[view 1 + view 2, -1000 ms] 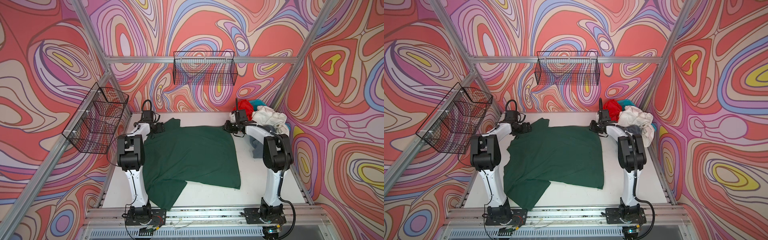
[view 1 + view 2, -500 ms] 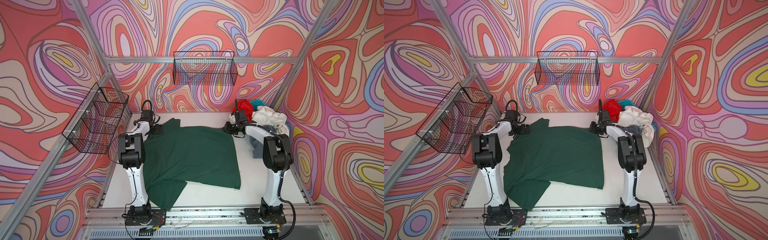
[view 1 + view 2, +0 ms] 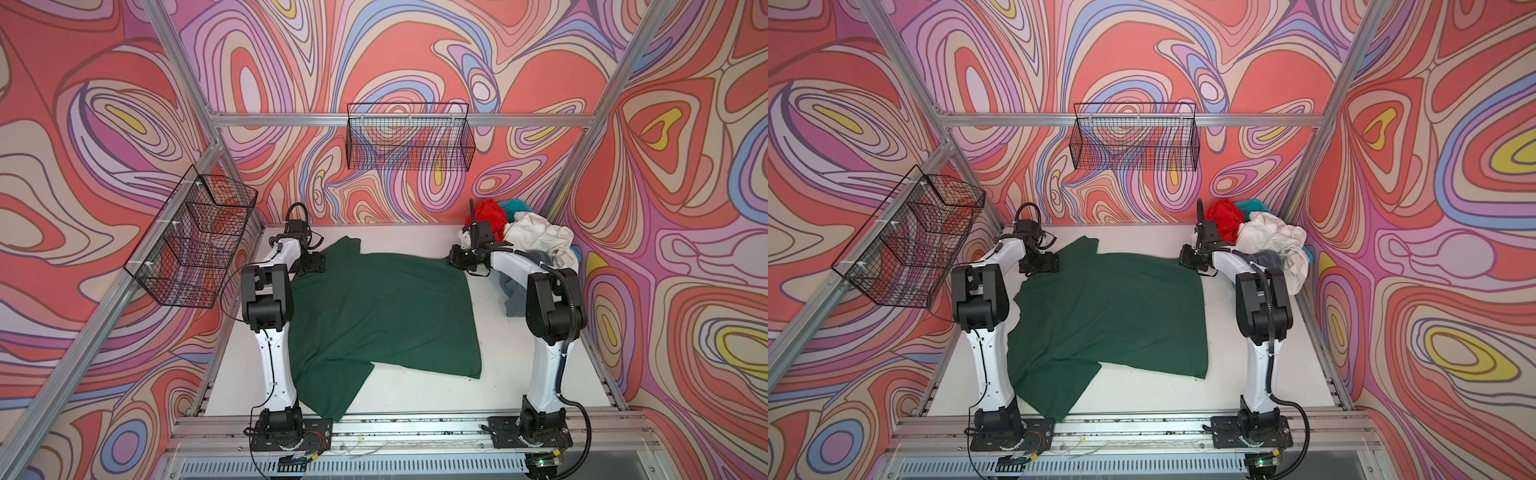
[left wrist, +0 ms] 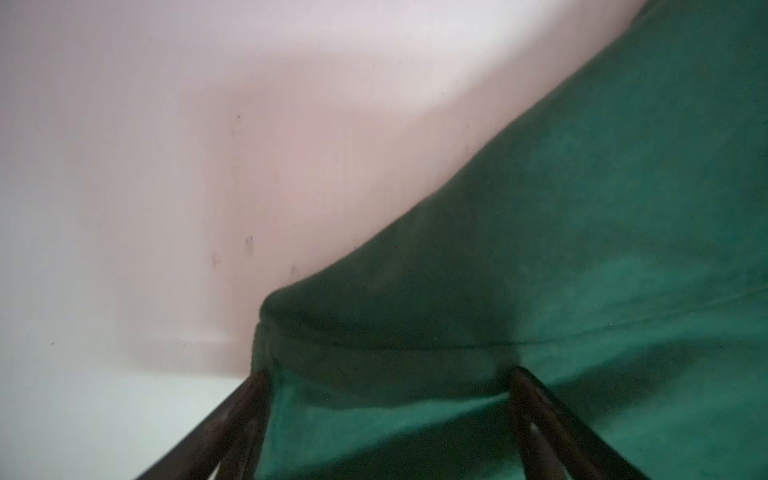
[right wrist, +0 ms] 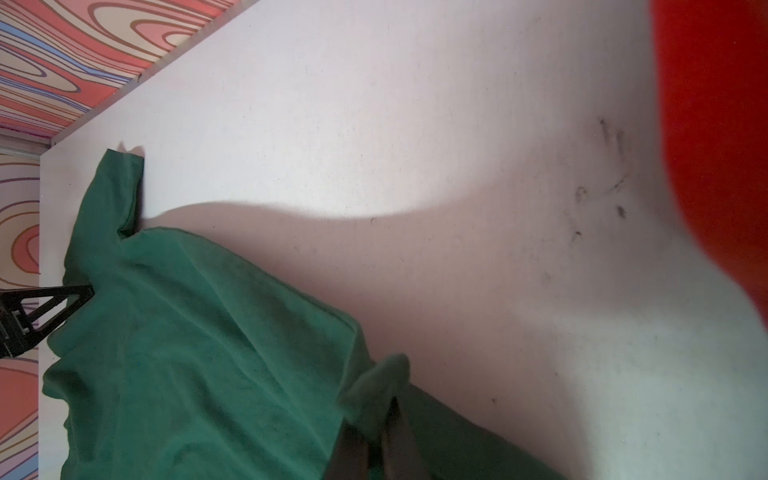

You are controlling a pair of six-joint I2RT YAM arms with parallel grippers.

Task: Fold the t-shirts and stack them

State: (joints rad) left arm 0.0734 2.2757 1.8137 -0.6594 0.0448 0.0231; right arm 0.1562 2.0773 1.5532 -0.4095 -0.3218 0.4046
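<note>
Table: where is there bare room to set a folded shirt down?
Bare table lies between the green shirt and the front rail, and beside the right arm. The back right corner is crowded with the shirt pile.

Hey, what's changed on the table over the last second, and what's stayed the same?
The left gripper has crept slightly toward the front at the green shirt's far left corner. Its jaws stand open astride the cloth edge. Nothing was grabbed or released. The right gripper stays shut on the shirt's far right corner. The shirt and the pile of other shirts lie as before.
</note>
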